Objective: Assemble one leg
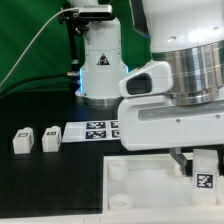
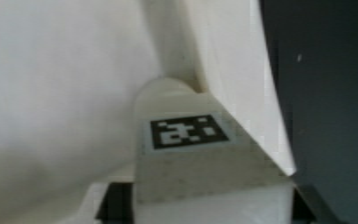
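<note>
My gripper (image 1: 200, 168) is shut on a leg (image 1: 203, 180), a small white block with a black-and-white tag. It holds the leg over the large white square piece (image 1: 140, 190), at the exterior view's right. In the wrist view the leg (image 2: 188, 135) runs out from between the dark fingers (image 2: 117, 203) towards a raised edge of the white piece (image 2: 51, 90). I cannot tell whether the leg touches it. Two more legs (image 1: 23, 141) (image 1: 52, 138) lie loose on the black table at the exterior view's left.
The marker board (image 1: 95, 128) lies flat behind the white piece, next to the loose legs. The arm's base (image 1: 100, 65) stands at the back. A round corner socket (image 1: 118, 171) shows on the white piece. Dark table (image 2: 327, 80) lies beside the piece.
</note>
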You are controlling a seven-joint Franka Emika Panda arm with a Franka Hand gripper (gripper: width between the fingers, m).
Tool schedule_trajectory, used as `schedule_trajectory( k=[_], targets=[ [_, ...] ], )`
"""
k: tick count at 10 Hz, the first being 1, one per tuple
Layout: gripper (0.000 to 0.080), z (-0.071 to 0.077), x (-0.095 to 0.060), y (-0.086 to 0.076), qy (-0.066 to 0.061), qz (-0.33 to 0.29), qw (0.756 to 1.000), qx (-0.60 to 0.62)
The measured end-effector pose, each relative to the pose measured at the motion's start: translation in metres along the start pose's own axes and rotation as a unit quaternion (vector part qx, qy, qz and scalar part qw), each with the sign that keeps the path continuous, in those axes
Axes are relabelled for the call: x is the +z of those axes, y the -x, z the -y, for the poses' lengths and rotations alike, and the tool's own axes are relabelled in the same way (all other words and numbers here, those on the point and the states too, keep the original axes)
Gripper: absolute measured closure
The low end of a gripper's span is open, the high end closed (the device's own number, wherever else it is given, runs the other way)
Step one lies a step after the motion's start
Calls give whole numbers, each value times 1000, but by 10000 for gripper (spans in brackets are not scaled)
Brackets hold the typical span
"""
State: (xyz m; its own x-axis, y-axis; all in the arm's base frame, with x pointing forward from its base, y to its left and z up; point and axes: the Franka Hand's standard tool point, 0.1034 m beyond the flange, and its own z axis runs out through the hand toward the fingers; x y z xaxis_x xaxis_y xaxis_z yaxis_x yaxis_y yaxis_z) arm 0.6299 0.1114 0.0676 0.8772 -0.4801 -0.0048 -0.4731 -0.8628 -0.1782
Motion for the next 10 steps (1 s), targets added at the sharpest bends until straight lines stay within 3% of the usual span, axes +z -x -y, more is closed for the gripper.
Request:
schedule_trajectory(
  k=[2,3,4,5,7,9,10],
  targets=[
    [498,-3,0,-2,-8,4,990,143],
    [498,-4,0,-1,-18,13,968,251],
    [498,-4,0,0,-28,22,936,349],
    [498,-4,1,1,-41,28,890,454],
    [499,0,3,7,-48,43,808,586],
    [503,2,4,9,-46,48,761,645],
    [503,2,4,9,-47,47,766,640]
  ],
)
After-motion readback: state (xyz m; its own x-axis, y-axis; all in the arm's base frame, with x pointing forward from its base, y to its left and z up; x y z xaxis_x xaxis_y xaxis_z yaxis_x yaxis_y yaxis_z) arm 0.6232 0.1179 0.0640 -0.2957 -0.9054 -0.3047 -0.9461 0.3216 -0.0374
